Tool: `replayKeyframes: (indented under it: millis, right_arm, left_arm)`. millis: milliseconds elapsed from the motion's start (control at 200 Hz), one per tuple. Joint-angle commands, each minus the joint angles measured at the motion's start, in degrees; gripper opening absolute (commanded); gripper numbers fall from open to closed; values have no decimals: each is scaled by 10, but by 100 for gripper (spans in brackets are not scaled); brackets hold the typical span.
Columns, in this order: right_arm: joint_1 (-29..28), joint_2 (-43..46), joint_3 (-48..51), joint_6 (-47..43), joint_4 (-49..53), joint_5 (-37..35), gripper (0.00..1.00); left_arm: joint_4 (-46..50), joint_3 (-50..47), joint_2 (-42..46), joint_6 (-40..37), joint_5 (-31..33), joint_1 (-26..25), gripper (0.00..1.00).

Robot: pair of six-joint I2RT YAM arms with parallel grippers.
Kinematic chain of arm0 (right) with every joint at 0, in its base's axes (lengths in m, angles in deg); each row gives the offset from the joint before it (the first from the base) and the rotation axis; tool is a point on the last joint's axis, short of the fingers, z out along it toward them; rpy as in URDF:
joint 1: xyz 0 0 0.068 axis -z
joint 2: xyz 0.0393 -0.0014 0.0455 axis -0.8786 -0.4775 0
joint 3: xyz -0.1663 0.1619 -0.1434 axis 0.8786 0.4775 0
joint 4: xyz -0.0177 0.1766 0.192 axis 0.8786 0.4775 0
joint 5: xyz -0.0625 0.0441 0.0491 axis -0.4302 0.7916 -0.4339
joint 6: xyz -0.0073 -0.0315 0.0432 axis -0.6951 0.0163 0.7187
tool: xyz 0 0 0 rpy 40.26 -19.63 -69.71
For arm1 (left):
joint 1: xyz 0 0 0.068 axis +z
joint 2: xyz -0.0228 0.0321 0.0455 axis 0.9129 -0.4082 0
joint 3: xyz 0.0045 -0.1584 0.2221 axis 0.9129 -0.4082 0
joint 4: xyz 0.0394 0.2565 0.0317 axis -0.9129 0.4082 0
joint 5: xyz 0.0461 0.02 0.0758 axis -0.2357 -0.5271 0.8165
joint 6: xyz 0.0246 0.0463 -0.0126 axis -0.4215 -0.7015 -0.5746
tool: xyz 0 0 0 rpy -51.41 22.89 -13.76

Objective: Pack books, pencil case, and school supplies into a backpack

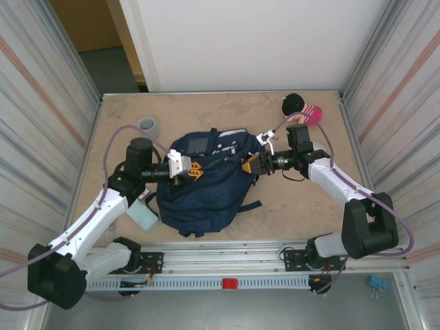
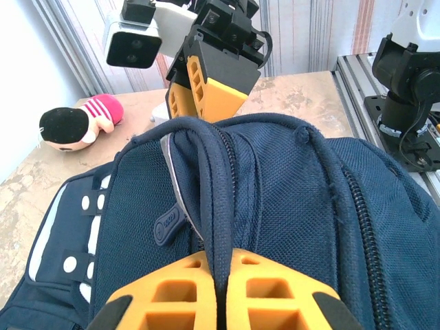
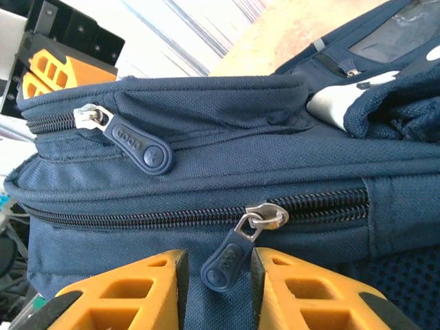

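The navy backpack (image 1: 206,189) lies in the middle of the table, grey patch toward the back. My left gripper (image 1: 194,170) is shut on a fold of the backpack's fabric, pinched between its orange fingers (image 2: 172,289). My right gripper (image 1: 251,165) stands open at the backpack's right side, with a navy zipper pull (image 3: 230,262) hanging between its fingers (image 3: 137,295) and touching neither. The zip (image 3: 137,216) to the left of that slider is closed. The pale teal pencil case (image 1: 143,215) lies on the table under my left arm. The book is out of view.
A grey cup (image 1: 148,125) stands at the back left. A plush doll (image 1: 302,108) with black hair and a pink striped body lies at the back right. A second zipper pull (image 3: 141,148) sits on the upper zip. Metal walls enclose the table's sides.
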Motion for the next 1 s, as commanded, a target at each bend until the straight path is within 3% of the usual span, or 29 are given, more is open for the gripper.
replayKeyframes:
  millis: [0,165,386,446,561,762,997]
  right_arm:
    - [-4,4,-9,-15,21,4,35]
    - [-3,-7,-12,-12,-6,-27,49]
    - [-12,-40,-27,-5,-26,-12,51]
    - [-13,-46,-29,-2,-34,-12,47]
    - [-12,-46,-37,6,-31,-13,27]
    - [-12,2,-34,20,19,-73,0]
    - [-17,14,-57,20,77,-66,0]
  left_arm:
    - [-81,9,23,6,-37,3,0]
    - [-82,9,27,10,-47,3,0]
    - [-93,7,29,16,-54,3,0]
    - [-93,7,29,15,-54,3,0]
    - [-93,6,31,18,-44,3,0]
    - [-88,-9,43,27,88,2,0]
    - [-66,-21,58,22,195,-13,0]
